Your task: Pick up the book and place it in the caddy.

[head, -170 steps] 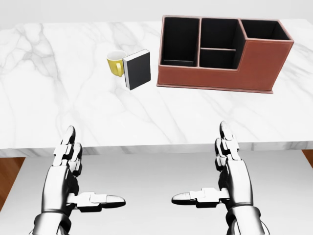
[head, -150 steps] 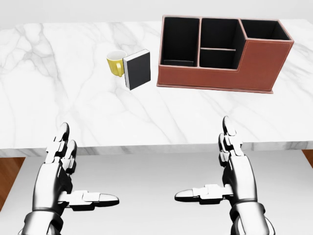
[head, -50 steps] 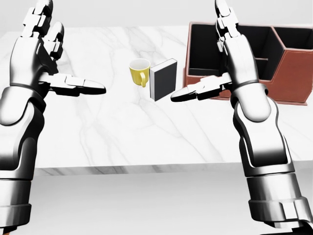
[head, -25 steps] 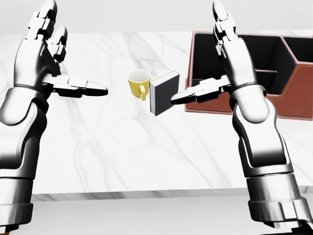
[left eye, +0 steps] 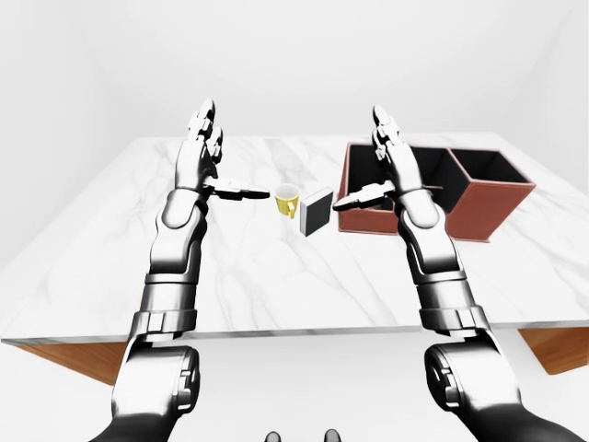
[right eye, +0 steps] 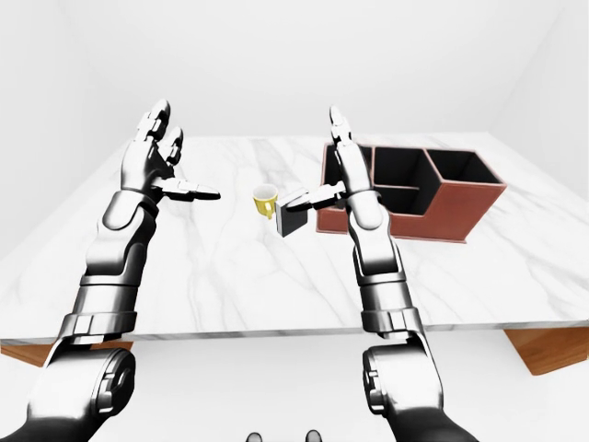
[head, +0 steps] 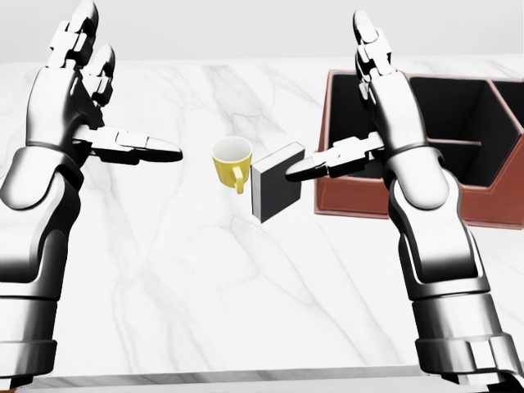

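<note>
The reaching step is in hand; the book (head: 278, 182) is not yet held. It is stood on its edge on the white marble table (head: 205, 295), just beside a yellow mug (head: 232, 161) on its left in the head view, and near the left wall of the brown caddy (head: 360, 201) on its right. The right hand (head: 372, 123) is held up to the right of the book, with the fingers (head: 366, 45) spread and pointed up and the thumb stuck out sideways above the book's top edge. Nothing is pinched by it. Whether the thumb is touching the book cannot be told. The left hand (head: 78, 98) is raised well apart on the left, fingers spread too, and nothing is held.

Next, the right hand likely needs to be lowered and closed around the book, with care so the mug is not knocked.

The caddy's dark compartments are seen in the eye views, and nothing is seen inside them. The mug looks empty too.
</note>
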